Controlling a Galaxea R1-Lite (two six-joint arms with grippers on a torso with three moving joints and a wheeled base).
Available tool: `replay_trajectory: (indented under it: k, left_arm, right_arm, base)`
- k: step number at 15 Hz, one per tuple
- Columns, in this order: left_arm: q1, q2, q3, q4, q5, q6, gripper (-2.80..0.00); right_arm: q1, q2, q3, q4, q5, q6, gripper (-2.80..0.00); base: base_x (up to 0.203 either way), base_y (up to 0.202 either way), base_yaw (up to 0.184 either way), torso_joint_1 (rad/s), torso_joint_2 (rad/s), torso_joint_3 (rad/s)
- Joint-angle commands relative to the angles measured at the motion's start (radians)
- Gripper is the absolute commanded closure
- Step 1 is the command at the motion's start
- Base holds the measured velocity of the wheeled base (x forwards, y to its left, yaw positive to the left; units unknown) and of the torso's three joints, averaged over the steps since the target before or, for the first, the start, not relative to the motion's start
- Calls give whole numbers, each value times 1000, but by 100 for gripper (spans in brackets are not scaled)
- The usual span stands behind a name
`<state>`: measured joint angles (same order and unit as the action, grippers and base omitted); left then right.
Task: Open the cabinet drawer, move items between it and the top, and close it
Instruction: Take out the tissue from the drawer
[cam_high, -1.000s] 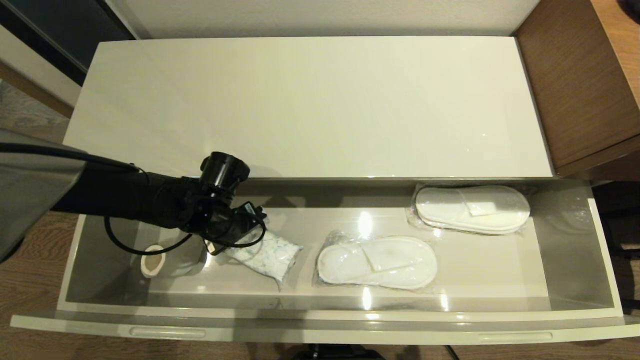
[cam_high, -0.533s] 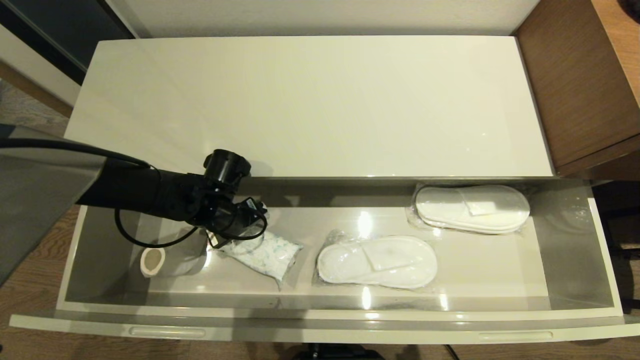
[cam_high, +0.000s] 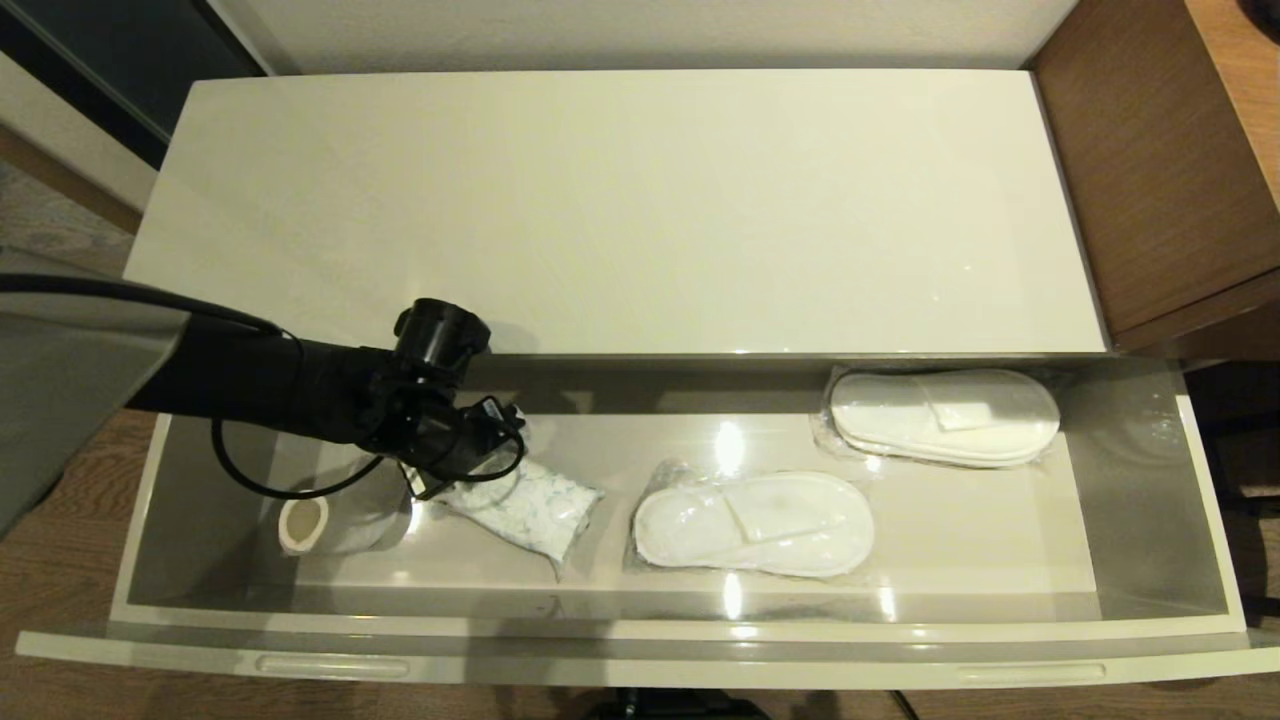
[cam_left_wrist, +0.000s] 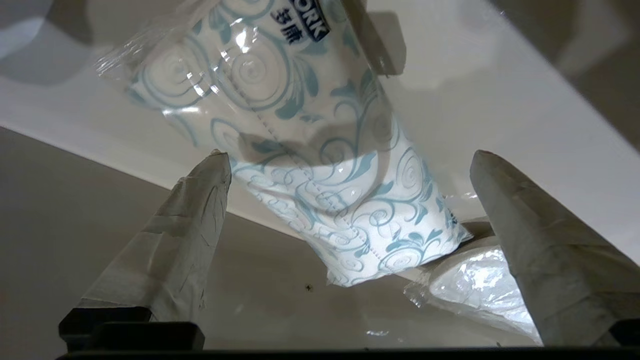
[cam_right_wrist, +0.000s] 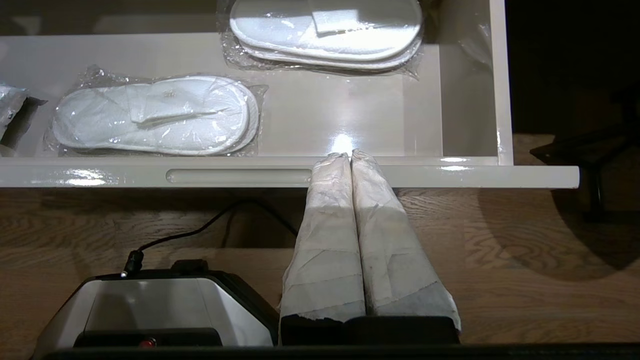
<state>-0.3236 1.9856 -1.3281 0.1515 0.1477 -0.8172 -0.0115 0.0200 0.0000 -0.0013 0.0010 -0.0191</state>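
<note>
Tissue pack (cam_high: 535, 505) is seen lying in the left half of the pulled-out drawer (cam_high: 1140, 500), beside two wrapped slipper pairs (cam_high: 755, 523). It is straddled by the left gripper (cam_left_wrist: 350, 200), whose fingers (cam_left_wrist: 197, 210) are spread wide, ungripped. The right gripper (cam_right_wrist: 350, 156) is parked before the drawer front, fingers pressed together.

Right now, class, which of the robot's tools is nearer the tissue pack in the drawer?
Left. The left tool hangs open directly over the tissue pack; the right tool sits shut outside the drawer front, far off.
</note>
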Motion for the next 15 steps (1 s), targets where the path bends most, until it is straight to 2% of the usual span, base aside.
replay_trajectory:
  k: [1, 5, 8, 11, 13, 15]
  left_arm:
    - [-3, -60, 38, 0, 1, -5, -280]
    - [-12, -131, 118, 1, -8, -2, -280]
    - [-27, -223, 232, 0, -30, -2, -280]
    - [-30, -235, 248, 1, -41, 0, -280]
    - [-38, -297, 343, 3, -63, 6, -280]
    - [-44, -329, 382, 4, -88, 13, -280]
  right_arm:
    - [1, 1, 2, 0, 1, -1, 0]
    - [-1, 1, 2, 0, 1, 1, 0]
    - [-1, 1, 2, 0, 1, -1, 0]
    - [-1, 1, 2, 0, 1, 1, 0]
    - [-1, 1, 2, 0, 1, -1, 0]
    - [1, 1, 2, 0, 1, 1, 0]
  base:
    - [0, 0, 0, 0, 0, 0]
    - [0, 0, 0, 0, 0, 0]
    - [0, 0, 0, 0, 0, 0]
    - [0, 0, 0, 0, 0, 0]
    - [0, 0, 0, 0, 0, 0]
    - [0, 0, 0, 0, 0, 0]
